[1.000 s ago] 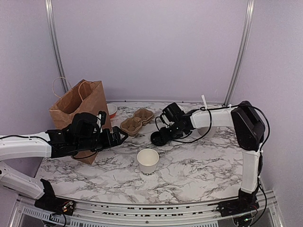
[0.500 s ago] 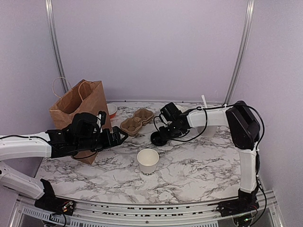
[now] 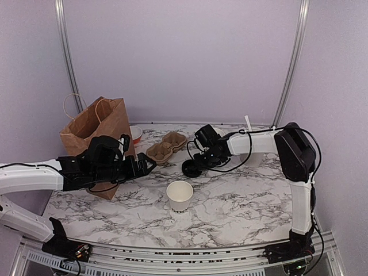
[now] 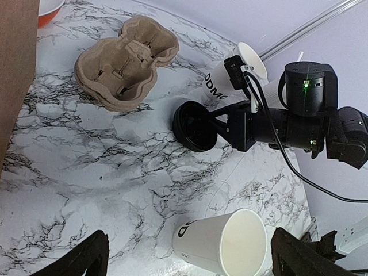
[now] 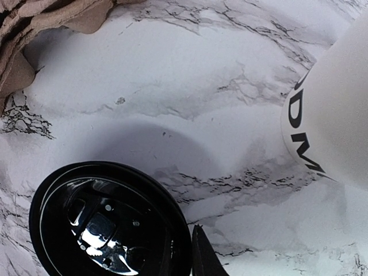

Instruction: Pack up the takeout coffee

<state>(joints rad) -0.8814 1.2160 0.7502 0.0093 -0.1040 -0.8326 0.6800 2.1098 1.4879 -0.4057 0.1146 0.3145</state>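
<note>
At mid tabletop (image 3: 247, 201), right tool (image 4: 220, 130) pinches lid (image 4: 192, 126) by its rim; left tool (image 3: 146, 165) spread wide nr bag (image 3: 95, 129); cup (image 3: 180, 195) stands apart w/ bare marble round it.

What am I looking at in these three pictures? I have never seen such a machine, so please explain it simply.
These are two robot arms bolted at the near edge of a marble table, each ending in a two-finger claw. One picture looks down from above and behind; the other two come from cameras on the wrists. On the table are a brown paper bag, a cardboard cup carrier, a small bowl, an open white paper cup and a larger white cup. The left claw is open and empty. The right claw pinches the rim of a black lid.
</note>
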